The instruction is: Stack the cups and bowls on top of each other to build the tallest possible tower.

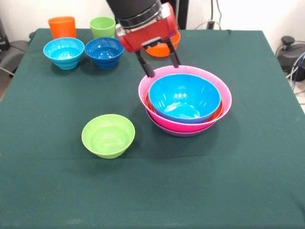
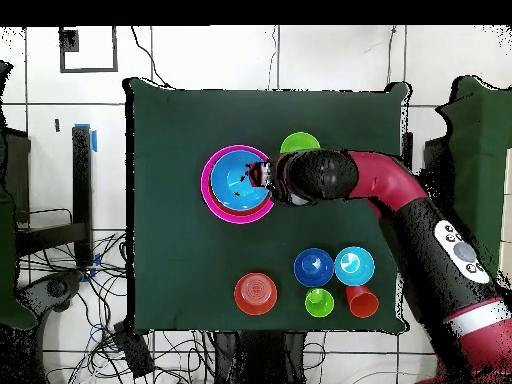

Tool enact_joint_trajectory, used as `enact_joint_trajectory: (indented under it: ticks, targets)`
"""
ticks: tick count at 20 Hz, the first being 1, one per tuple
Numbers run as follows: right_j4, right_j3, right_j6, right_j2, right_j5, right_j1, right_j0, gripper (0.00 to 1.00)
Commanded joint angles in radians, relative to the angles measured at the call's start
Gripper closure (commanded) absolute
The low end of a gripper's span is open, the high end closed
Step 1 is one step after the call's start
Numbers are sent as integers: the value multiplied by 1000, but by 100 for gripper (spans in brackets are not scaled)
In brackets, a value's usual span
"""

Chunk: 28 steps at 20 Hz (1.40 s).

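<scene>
The tower [image 1: 185, 125] stands right of the table's middle: a purple bowl at the bottom, then pink, a thin orange rim, and a big blue bowl [image 1: 184, 98] on top. It also shows in the overhead view [image 2: 237, 183]. My gripper [image 1: 163, 69] hangs open and empty above the tower's left side, and shows in the overhead view [image 2: 262, 178] too. A small lime-green bowl [image 1: 108, 135] sits alone to the tower's left. At the far left stand the orange cup [image 1: 62, 26], the lime-green cup [image 1: 103, 26], the light-blue bowl [image 1: 64, 52] and the dark-blue bowl [image 1: 104, 51].
A small orange bowl [image 1: 165, 48] sits behind my gripper, partly hidden by it; it shows whole in the overhead view [image 2: 256, 293]. The dark green cloth [image 1: 238, 181] covers the table. Cables lie on the floor beyond the table's edges.
</scene>
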Motion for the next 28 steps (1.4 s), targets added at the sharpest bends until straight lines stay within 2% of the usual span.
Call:
enact_joint_trajectory:
  ticks: [1, 4, 8, 13, 16, 19, 22, 25, 28]
  targets:
    - [-38, 134, -12, -20, -127, 18, -17, 0]
    - [-36, 173, 43, -32, -204, 17, -33, 0]
    - [-61, 205, 37, -37, -297, 45, -56, 0]
    - [-51, 202, 3, -45, -322, 105, -68, 0]
    - [-79, 176, -42, -55, -322, 132, -46, 0]
    - [-87, 177, -5, -63, -388, 152, -32, 0]
    - [-62, 191, 25, -57, -407, 158, -36, 0]
    - [-42, 196, 32, -56, -382, 133, -32, 0]
    - [-42, 198, 33, -54, -395, 141, -35, 0]
